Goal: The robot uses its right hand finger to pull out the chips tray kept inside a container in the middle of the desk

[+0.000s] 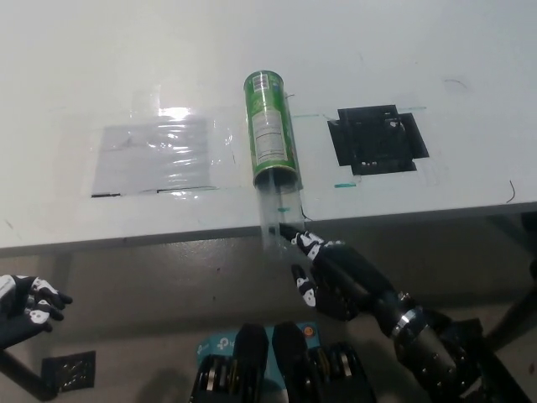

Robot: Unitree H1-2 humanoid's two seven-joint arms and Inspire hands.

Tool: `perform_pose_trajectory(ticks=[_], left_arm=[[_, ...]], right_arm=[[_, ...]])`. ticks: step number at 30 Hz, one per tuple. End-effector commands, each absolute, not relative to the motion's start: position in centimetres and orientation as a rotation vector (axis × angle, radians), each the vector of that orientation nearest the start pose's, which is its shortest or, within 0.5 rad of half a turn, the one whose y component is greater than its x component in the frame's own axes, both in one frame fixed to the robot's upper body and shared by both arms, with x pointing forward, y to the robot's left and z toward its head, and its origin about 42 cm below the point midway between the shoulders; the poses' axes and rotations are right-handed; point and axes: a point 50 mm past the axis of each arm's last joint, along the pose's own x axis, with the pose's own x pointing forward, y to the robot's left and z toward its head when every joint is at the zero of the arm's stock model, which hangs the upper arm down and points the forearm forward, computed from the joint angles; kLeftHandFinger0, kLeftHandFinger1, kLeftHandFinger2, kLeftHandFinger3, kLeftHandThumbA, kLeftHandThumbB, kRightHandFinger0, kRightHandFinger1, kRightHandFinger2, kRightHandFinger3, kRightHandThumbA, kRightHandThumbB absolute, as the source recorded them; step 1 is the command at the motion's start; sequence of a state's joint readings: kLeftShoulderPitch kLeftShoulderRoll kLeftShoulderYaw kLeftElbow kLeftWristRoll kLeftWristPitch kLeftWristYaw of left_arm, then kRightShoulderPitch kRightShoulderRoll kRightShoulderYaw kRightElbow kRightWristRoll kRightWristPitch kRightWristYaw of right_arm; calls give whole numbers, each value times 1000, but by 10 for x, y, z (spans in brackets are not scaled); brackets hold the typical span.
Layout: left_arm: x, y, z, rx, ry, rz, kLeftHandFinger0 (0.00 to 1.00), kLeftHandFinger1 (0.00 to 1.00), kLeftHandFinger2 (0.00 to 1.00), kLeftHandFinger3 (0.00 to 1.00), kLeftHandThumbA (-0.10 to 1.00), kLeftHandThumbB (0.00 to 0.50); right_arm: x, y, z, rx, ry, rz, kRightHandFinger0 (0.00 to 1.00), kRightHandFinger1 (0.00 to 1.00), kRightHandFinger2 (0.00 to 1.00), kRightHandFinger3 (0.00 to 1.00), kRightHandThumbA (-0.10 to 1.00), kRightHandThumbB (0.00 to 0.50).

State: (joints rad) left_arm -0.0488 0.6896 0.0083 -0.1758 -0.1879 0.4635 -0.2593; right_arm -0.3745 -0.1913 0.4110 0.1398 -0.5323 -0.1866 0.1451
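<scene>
Fingers (pixel 309 243) of my black right hand (pixel 336 273) are spread loosely, and one of them is stretched up and forward so that its tip meets the near end of the clear chips tray (pixel 277 220). I cannot tell whether that tip is hooked inside the tray's lip or only pressed against it; the hand closes around nothing. The hand itself sits below the counter (pixel 403 59) edge, in front of it, with my arm running down to the lower right.

My task's container (pixel 270 130), a green tube, lies on its side in the middle of the counter, its closed end pointing away from me and its open mouth toward me. The transparent tray sticks out of that mouth and reaches past the counter's front edge, so its near end hangs over the drop.

To the container's left a sheet of shiny clear plastic (pixel 155 155) lies flat on the counter. To its right a black square patch (pixel 377 138) is fixed down with tape.

My black left hand (pixel 25 300) rests low at the far lower left, well apart from all of it, holding nothing, its fingers slightly apart.
</scene>
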Motion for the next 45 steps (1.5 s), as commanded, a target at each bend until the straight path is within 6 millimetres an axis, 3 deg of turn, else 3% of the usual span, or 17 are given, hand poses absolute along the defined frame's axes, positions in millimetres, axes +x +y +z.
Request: perform_pose_trajectory(ticks=[1,3,7,12,14,18,28,29,30,32,39,41,42,43,45], left_arm=[[291,402,205,505,278,-189,521,536,606,781,-89,0],[291,402,204,503,282,-189,546,544,615,795,-87,0],[288,402,201,483,288,-184,538,531,605,800,-96,0],[286,403,198,485,299,-184,545,535,603,797,-100,0],[286,403,197,484,300,-182,546,537,604,800,-100,0],[284,404,194,476,308,-175,526,517,591,774,-100,0],[281,402,191,467,310,-167,494,503,592,757,-100,0],[281,401,192,472,307,-170,479,494,590,757,-100,0],[280,402,192,480,307,-169,484,500,595,762,-100,0],[280,402,192,480,306,-170,475,495,593,770,-100,0],[279,401,189,459,310,-166,492,502,582,768,-100,0],[279,401,189,460,311,-166,498,500,576,760,-100,0],[278,400,187,452,313,-166,488,488,564,753,-100,0],[278,400,187,453,313,-165,489,489,562,751,-100,0],[278,399,185,450,317,-166,488,490,560,749,-100,0]], right_arm=[[365,-133,187,-791,-502,562,8,64,1000,1000,-100,237],[357,-138,191,-767,-501,552,0,8,1000,1000,-100,227],[331,-163,204,-712,-461,542,0,0,1000,1000,-100,201],[311,-197,210,-712,-446,488,0,0,1000,1000,-100,251],[308,-202,211,-695,-419,482,0,0,1000,1000,-100,244],[289,-232,215,-698,-344,408,0,11,1000,1000,-100,231],[286,-257,201,-524,-315,221,0,0,1000,1000,-100,234],[287,-260,195,-498,-295,192,0,0,1000,1000,-100,228],[288,-262,190,-453,-279,165,69,8,1000,1000,-100,231],[290,-264,184,-407,-266,132,0,0,1000,1000,-100,230],[310,-285,149,-219,-204,-56,0,0,1000,1000,-100,246],[312,-285,147,-176,-185,-84,0,0,963,999,-100,257],[314,-285,144,-82,-139,-109,12,54,809,941,-100,233],[315,-285,141,-41,-110,-127,0,4,723,905,-100,232],[316,-286,139,-22,-89,-149,0,0,656,847,-100,226]])
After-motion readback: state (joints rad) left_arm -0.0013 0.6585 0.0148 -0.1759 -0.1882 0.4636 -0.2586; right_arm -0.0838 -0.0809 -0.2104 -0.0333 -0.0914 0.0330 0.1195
